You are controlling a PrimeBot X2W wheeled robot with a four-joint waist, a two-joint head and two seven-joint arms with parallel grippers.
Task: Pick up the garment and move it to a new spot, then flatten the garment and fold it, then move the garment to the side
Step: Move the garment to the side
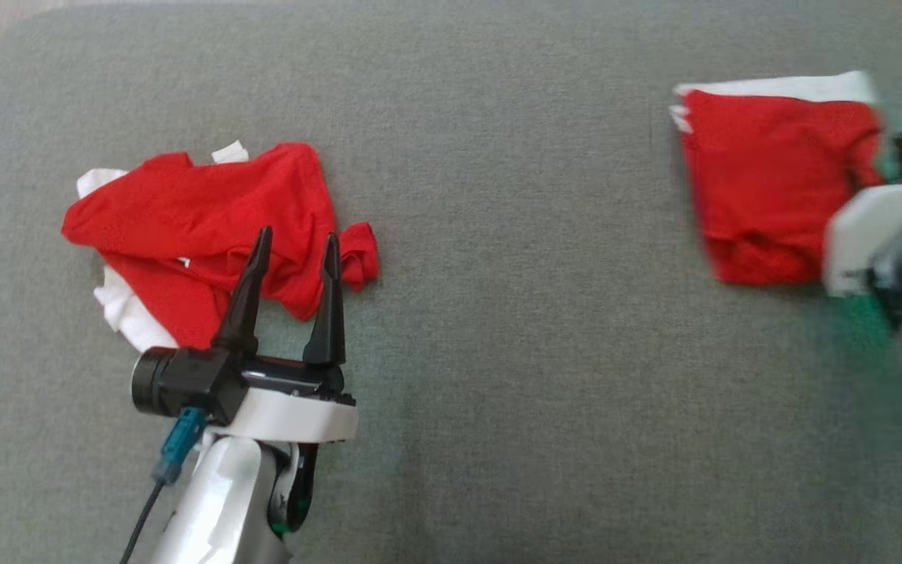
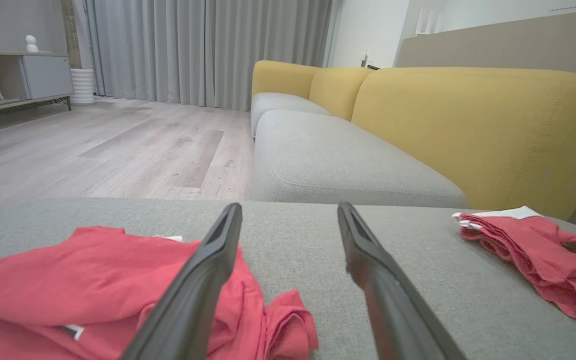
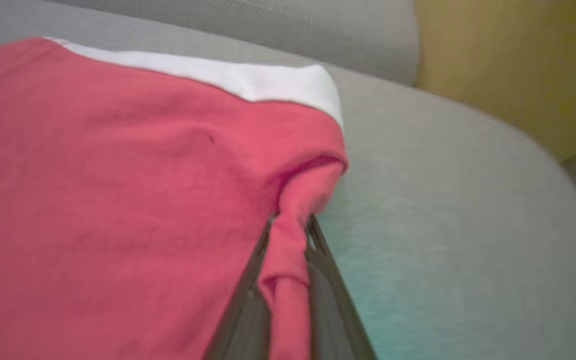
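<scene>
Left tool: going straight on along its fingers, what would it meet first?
The left tool would probably meet the crumpled red garment first, its right edge lying just ahead; height is unclear, so it may pass over onto the grey cushion.

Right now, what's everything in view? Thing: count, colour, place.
crumpled garment: 1, red and white, cushion's left
folded garment: 1, red and white, cushion's right
cushion: 1, grey, under both garments
sofa: 1, yellow back with grey seats, beyond the cushion
floor: 1, pale wood, beside the sofa
curtains: 1 set, grey, far wall
cabinet: 1, grey, left of the curtains
left gripper: 1, dark, open, by the crumpled garment's near edge
right gripper: 1, dark, shut on the folded garment's edge
</scene>
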